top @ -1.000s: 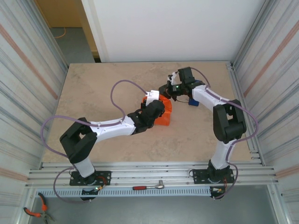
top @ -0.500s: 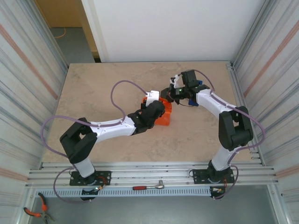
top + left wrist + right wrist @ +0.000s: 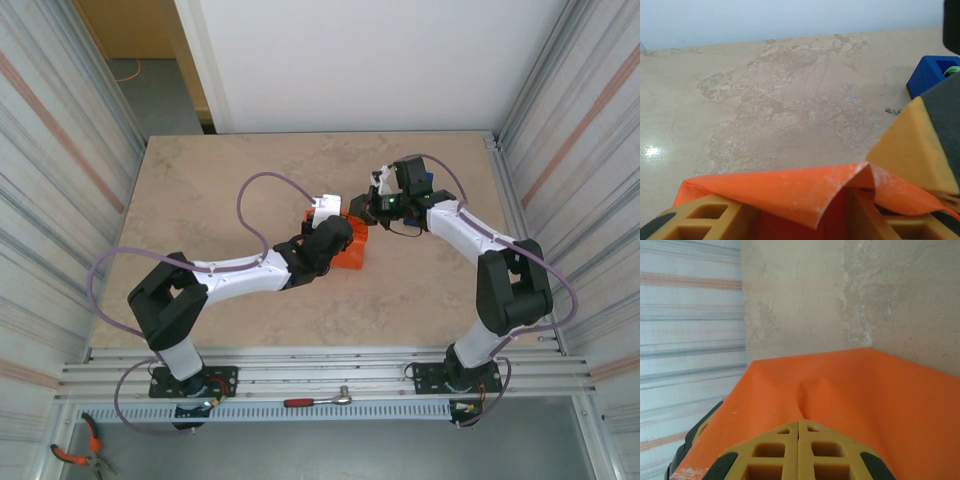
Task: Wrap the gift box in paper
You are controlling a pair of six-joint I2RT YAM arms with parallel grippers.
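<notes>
The left gripper comes in from the left, and its jaws grasp the far-left part of the orange paper. The paper sits folded up on the desk, with one loose flap draped over a yellow finger and the gift box hidden under it. At the paper's far right edge the right gripper has its jaws clenched together, tips at the paper's top face by a small crease, and a blue tape dispenser stands right of and beyond the paper.
</notes>
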